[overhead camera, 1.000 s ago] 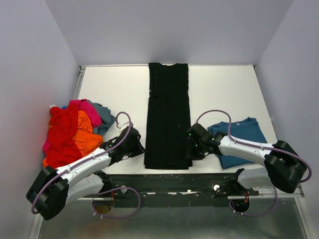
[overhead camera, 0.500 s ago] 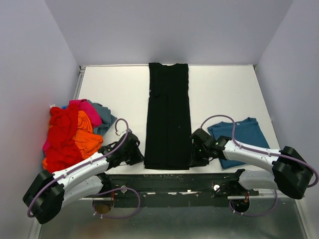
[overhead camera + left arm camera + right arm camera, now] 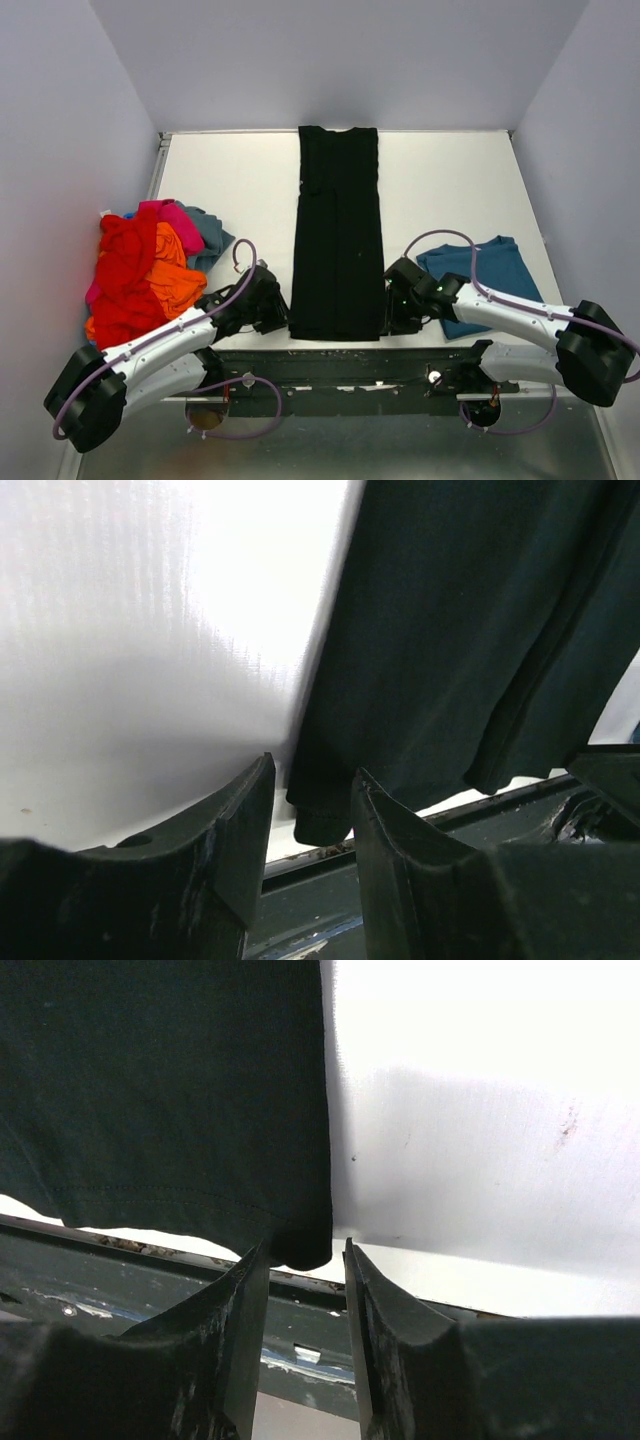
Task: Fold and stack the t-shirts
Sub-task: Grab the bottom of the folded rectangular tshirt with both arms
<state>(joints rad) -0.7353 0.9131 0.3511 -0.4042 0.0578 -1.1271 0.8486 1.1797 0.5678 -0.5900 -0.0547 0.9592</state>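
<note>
Both arms lie low over the near edge of the bench (image 3: 240,170), their forearms angled inward toward the black t-shirt (image 3: 337,230). The left pincer (image 3: 310,780) is at the near left corner of this shirt. Its fingers are apart, with the hem corner between them, not clamped. The right pincer (image 3: 300,1255) is released in the same way at the near right corner, which sits just at its tips. The black t-shirt lies flat as a long narrow strip, from the near edge to the far edge, in the middle. The teal-blue t-shirt (image 3: 495,265) lies partly under the right arm. At the left edge is a heap of t-shirts (image 3: 130,280): red, orange, pink and grey-blue.
</note>
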